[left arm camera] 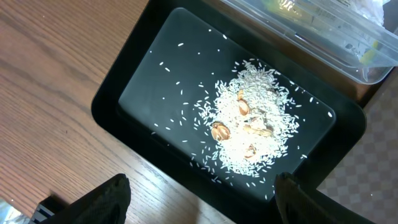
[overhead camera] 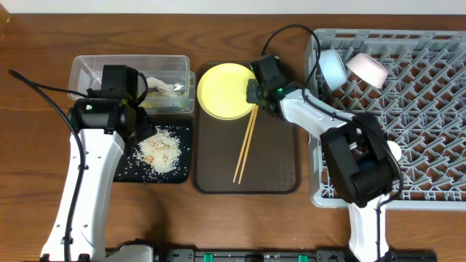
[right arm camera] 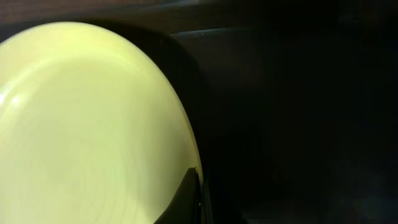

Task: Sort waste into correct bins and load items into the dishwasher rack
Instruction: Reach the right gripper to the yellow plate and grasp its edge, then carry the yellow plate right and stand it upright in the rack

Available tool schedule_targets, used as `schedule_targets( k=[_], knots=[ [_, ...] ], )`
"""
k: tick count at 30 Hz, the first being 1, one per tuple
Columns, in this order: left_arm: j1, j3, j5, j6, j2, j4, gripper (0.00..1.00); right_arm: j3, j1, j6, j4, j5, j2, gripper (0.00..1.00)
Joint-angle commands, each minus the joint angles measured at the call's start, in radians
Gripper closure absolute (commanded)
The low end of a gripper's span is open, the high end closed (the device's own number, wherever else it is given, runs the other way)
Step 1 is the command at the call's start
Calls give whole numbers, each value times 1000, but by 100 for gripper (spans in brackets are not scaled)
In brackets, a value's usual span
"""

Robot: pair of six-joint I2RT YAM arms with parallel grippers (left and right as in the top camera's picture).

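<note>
your right arm's dark housing (overhead camera: 360,164) rises closest to the overhead lens, above the near-left corner of the grey dishwasher rack (overhead camera: 437,109). from there the arm reaches left, so the right gripper (overhead camera: 254,93) sits at the right rim of the yellow plate (overhead camera: 222,91). the plate lies on the far end of the brown serving tray (overhead camera: 280,175). the chopsticks (overhead camera: 246,145) slant across that tray, their far ends at the plate's edge. a light blue bowl (overhead camera: 333,67) and a white bowl (overhead camera: 366,68) lean in the rack's far-left corner. your left gripper (overhead camera: 135,116) hangs over the black tray (overhead camera: 127,171), which holds the rice scraps (overhead camera: 160,149). the clear tub (overhead camera: 87,69) just beyond holds a crumpled white paper scrap (overhead camera: 166,87).

from the left wrist you see both fingers (left arm camera: 115,199) spread wide with nothing between them, above the tray's near rim.

from the right wrist the plate fills the left half, and one dark finger (right arm camera: 186,199) lies against its rim. that grip has closed.
</note>
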Motion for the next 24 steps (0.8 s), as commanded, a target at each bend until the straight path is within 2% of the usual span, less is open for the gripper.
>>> schedule_targets(
  k=[1, 6, 11, 14, 19, 22, 24],
  knots=[
    [4, 9, -5, -19, -7, -5, 23, 1, -35, -92, -30, 119, -167, 99],
    [4, 9, -5, -19, -7, -5, 23, 1, -92, -221, -174, 261, -381, 99],
    [4, 9, -5, -19, -7, -5, 23, 1, -179, -320, -326, 332, -545, 99],
    [4, 9, -5, -19, -7, -5, 23, 1, -263, -431, -399, 340, -630, 99],
    [4, 9, -5, -19, -7, -5, 23, 1, -376, -639, -479, 460, -704, 99],
    [4, 9, -5, -19, -7, -5, 23, 1, -406, -702, -518, 648, -710, 99],
    [4, 9, -5, -19, -7, -5, 23, 1, -410, -729, -548, 689, -707, 99]
  ],
)
